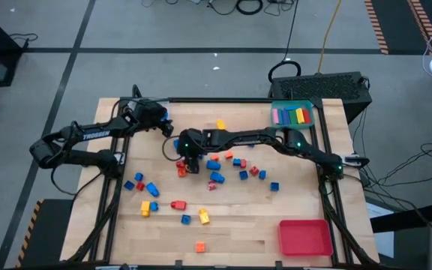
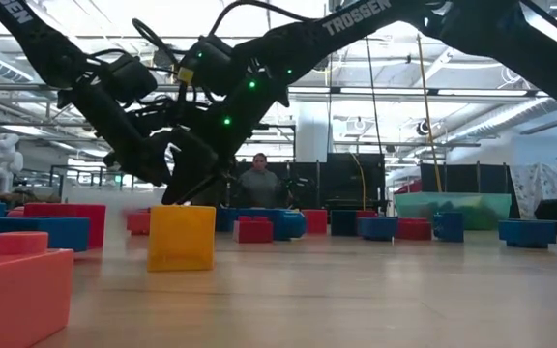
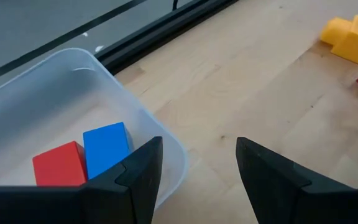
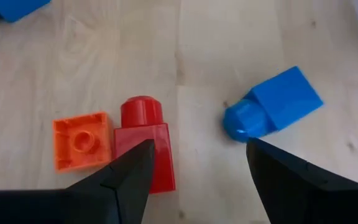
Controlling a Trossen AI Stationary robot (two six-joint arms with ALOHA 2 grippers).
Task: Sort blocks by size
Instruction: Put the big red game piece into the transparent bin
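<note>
Blocks in blue, red, orange and yellow lie scattered over the wooden table (image 1: pixel 238 225). My right gripper (image 4: pixel 197 174) stands open above a small red block (image 4: pixel 143 124), with an orange block (image 4: pixel 82 142) beside it and a blue block (image 4: pixel 272 109) lying on its side a little apart. In the high view this gripper (image 1: pixel 190 163) is left of the table's middle. My left gripper (image 3: pixel 197 168) hangs open at the far left (image 1: pixel 162 124), over the rim of a clear tray (image 3: pixel 55 81) that holds a red block (image 3: pixel 58 165) and a blue block (image 3: pixel 106 146).
A teal tray (image 1: pixel 295 114) with long coloured bars stands at the far right. A red tray (image 1: pixel 304 236) sits at the near right. A yellow block (image 2: pixel 182 237) and an orange one (image 2: pixel 17 280) lie near the front edge. A person shows in the room behind.
</note>
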